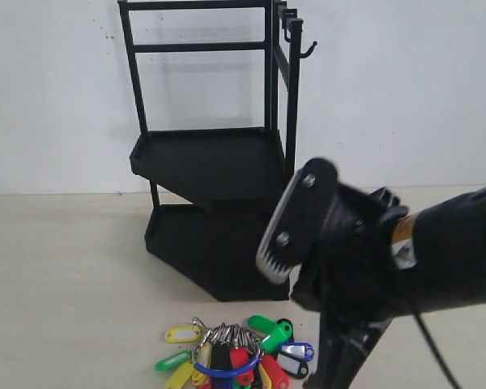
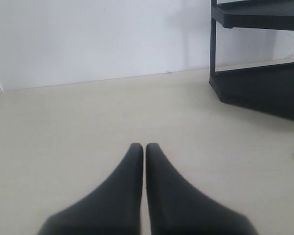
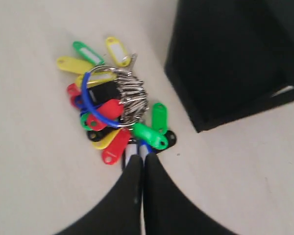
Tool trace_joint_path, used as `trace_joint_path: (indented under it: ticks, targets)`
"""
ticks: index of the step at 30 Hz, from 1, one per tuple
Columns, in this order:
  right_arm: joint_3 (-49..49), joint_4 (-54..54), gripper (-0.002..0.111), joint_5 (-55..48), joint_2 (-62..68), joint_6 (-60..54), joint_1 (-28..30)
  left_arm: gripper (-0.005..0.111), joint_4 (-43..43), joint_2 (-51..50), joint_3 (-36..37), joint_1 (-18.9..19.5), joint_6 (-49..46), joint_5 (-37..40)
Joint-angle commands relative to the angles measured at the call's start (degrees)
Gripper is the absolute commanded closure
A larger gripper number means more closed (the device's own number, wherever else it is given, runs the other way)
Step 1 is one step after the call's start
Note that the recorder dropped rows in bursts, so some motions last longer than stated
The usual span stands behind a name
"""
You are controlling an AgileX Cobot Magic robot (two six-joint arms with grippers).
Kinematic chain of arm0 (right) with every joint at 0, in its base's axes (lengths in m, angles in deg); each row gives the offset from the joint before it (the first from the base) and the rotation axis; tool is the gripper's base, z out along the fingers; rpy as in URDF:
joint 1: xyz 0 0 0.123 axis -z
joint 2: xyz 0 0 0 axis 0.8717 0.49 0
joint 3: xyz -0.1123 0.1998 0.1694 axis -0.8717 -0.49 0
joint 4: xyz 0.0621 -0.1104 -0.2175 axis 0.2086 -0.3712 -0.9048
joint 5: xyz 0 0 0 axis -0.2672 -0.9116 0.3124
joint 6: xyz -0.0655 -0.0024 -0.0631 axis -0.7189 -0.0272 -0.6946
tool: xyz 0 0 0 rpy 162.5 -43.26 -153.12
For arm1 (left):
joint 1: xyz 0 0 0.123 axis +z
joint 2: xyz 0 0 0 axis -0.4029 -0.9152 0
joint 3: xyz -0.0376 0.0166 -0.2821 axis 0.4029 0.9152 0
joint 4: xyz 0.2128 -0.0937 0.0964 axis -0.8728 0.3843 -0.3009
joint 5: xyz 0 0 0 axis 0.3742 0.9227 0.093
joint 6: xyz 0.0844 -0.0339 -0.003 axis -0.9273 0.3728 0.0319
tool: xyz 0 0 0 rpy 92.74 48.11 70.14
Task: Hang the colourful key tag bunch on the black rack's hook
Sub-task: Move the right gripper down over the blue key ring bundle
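Observation:
The colourful key tag bunch [image 1: 231, 355] lies flat on the table in front of the black rack [image 1: 215, 154], its blue loop [image 1: 215, 369] resting on the tags. The hook [image 1: 309, 50] juts sideways from the top of the rack's front corner post. My right gripper [image 3: 143, 159] is shut with nothing in it, its tips well above the near edge of the key tag bunch [image 3: 112, 112]. In the exterior view the right arm [image 1: 364, 267] looms large over the bunch's right side. My left gripper [image 2: 144, 147] is shut and empty, well above bare table, with the rack [image 2: 257, 54] off to one side.
A white wall stands behind the rack. The rack's lower tray [image 1: 211, 247] sits close behind the bunch, a corner of the tray [image 3: 225, 63] near my right fingertips. Bare beige table [image 1: 65, 284] stretches left of the bunch.

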Motion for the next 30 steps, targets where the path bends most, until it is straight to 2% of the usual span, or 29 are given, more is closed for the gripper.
trace_joint_path:
  ticks: [1, 3, 5, 8, 10, 22, 30]
  targets:
    - [2.0, -1.2, 0.108, -1.8, 6.0, -4.1, -5.7, 0.102, 0.2, 0.1, -0.1, -0.1, 0.0, -0.2]
    - [3.5, -2.2, 0.103, -3.1, 8.3, -4.1, -8.1, 0.102, 0.2, 0.1, -0.1, -0.1, 0.0, -0.2]
    - [5.0, -2.4, 0.092, -3.2, 10.7, -4.1, -10.0, 0.102, 0.2, 0.1, -0.1, -0.1, 0.0, -0.3]
    - [7.3, -3.6, 0.067, -2.4, 13.9, -4.1, -12.1, 0.102, 0.2, 0.1, -0.1, -0.1, 0.0, -0.3]
    - [8.7, -5.4, 0.058, -2.0, 16.0, -4.1, -12.3, 0.102, 0.2, 0.1, -0.1, -0.1, 0.0, -0.3]
    - [18.2, -13.9, 0.058, -4.5, 29.2, -3.1, -12.3, 0.102, 0.2, 0.1, -0.1, -0.1, 0.0, -0.3]
    - [20.2, -20.1, 0.058, -5.4, 35.1, 3.4, -12.1, 0.102, 0.2, 0.1, -0.1, -0.1, 0.0, -0.3]
